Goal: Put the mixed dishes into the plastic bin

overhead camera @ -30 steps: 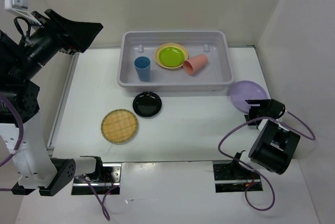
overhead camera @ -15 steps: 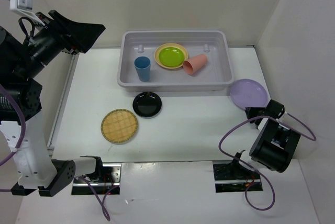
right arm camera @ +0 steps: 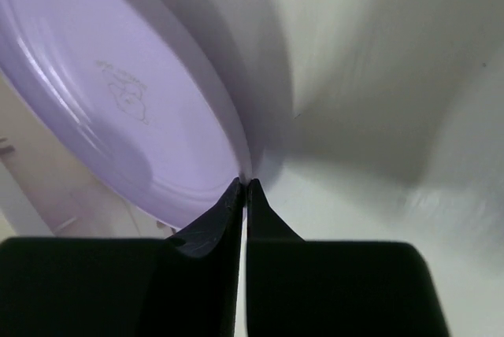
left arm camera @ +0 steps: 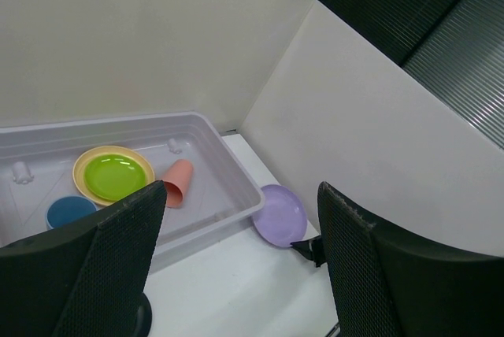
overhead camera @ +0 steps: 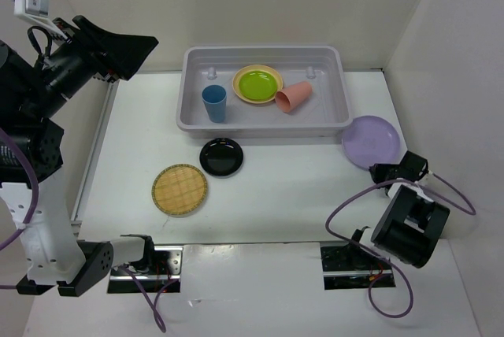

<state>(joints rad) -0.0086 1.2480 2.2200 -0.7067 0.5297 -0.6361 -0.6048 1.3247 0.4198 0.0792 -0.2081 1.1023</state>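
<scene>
Right gripper point(right arm camera: 245, 186): jaws drawn almost together, and the thin rim of the lavender plate point(right arm camera: 118, 93) is pinched between the tips. The plate is found at the right of the table point(overhead camera: 299, 195), just outside the near right corner of the plastic bin point(overhead camera: 264, 130) and close to the side wall. It looks tilted in the wrist view. Whether it is clear of the table cannot be told.

Left gripper point(left arm camera: 236, 266): held high at the far left, fingers set wide, nothing between them.

Noted in the bin: blue cup point(overhead camera: 213, 103) upright, salmon-red cup point(overhead camera: 294, 97) on its side, lime green plate point(overhead camera: 258, 83) stacked on the peach-orange plate point(overhead camera: 236, 89). On the table in front of the bin: glossy black plate point(overhead camera: 220, 156) and tan woven plate point(overhead camera: 179, 189).

Step judged: lavender plate grasped, carry not yet made. Four of the seven dishes are put away.

Next move, as judged: the plate is to be raised above the bin's rim, carried over the right end, and let go on the bare floor right of the salmon-red cup. The hold is an edge pinch only, so a slow lift is called for and swing or slip is to be watched.
</scene>
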